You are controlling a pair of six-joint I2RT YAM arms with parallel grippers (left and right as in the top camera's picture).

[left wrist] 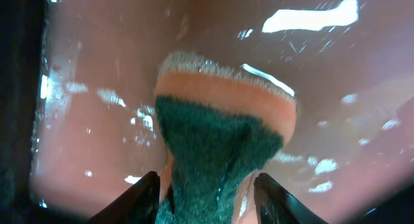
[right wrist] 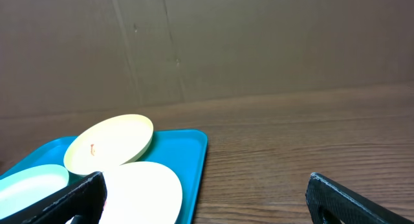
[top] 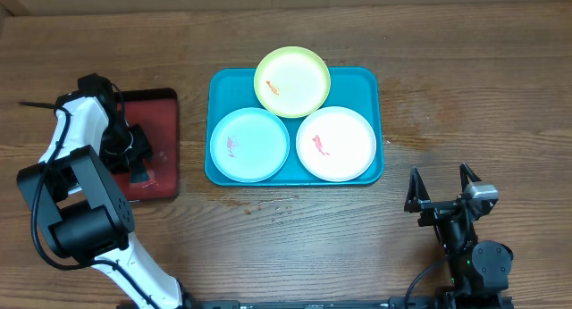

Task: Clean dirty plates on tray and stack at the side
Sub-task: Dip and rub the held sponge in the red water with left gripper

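Observation:
The teal tray (top: pixel 366 86) holds three plates. The yellow-green plate (top: pixel 291 80) lies at the back and overlaps the other two; the light blue plate (top: pixel 249 145) is front left and the white plate (top: pixel 335 144) front right. Each has a small red or orange smear. My left gripper (top: pixel 138 162) is over the dark red tray (top: pixel 161 112) and is closing (left wrist: pixel 207 198) on a sponge (left wrist: pixel 220 133) with a green scouring face and an orange body. My right gripper (top: pixel 441 197) is open and empty (right wrist: pixel 207 198) over the table, right of the teal tray (right wrist: pixel 191 156).
The right wrist view shows the yellow-green plate (right wrist: pixel 110 143), the white plate (right wrist: pixel 145 191) and the light blue plate (right wrist: pixel 32 182), with a cardboard wall behind. The dark red tray's surface (left wrist: pixel 97 68) looks wet. Bare wooden table lies right of the teal tray.

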